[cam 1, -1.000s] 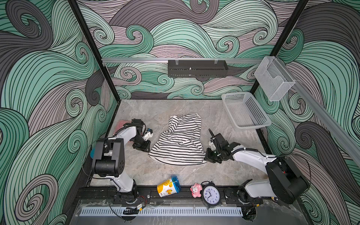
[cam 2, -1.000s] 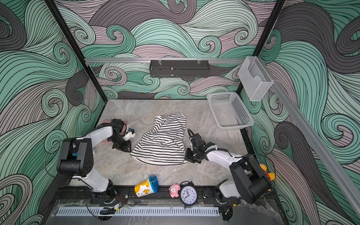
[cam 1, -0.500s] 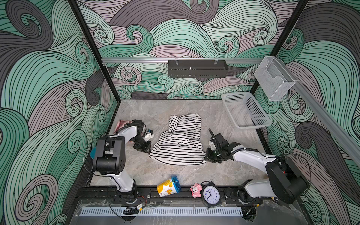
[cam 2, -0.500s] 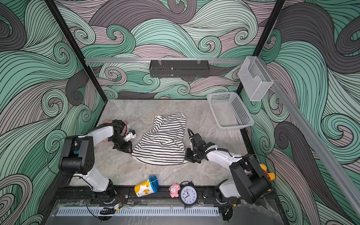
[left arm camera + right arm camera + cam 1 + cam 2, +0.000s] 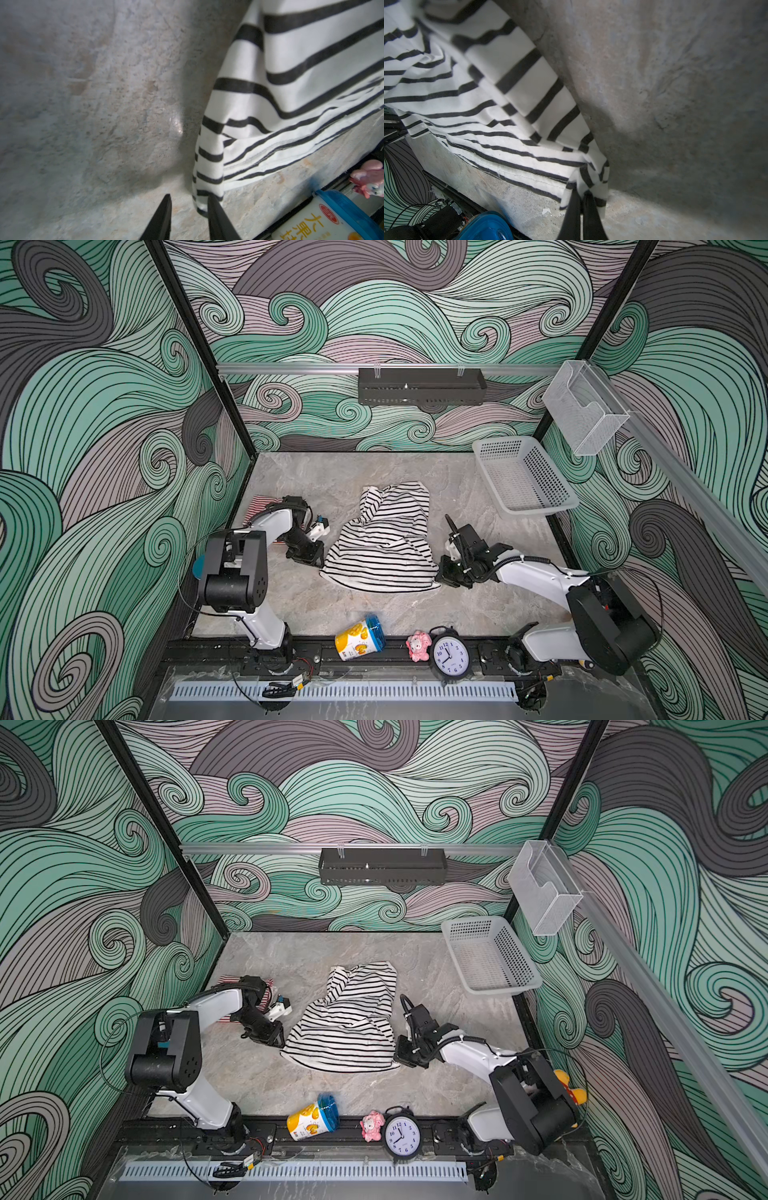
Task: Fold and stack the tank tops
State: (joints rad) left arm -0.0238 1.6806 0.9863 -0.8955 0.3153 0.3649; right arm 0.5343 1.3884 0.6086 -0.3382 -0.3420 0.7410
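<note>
Black-and-white top point(image 5: 382, 545): we see it lying crumpled in the middle of the table point(image 5: 357, 472), between our two arms.
Right gripper point(image 5: 581, 194): our fingers are squeezed tight on one bottom corner of the black-and-white top. The cloth bunches up at the tips.
Left gripper point(image 5: 189, 196): our fingers stand a little apart with nothing gripped. We see bare table and a bit of the black-and-white top in the gap.
Other bottom corner: it lies at the tip of one left finger point(image 5: 215, 214), partly on its inner side. We cannot tell if they touch.
Red-and-white top point(image 5: 259, 506): it lies flat by the left wall, partly hidden under our left arm. It is not in either gripper.
Front edge: a cup point(image 5: 359, 637), a pink toy point(image 5: 417, 645) and a clock point(image 5: 451, 655) sit in a row, apart from both tops.
</note>
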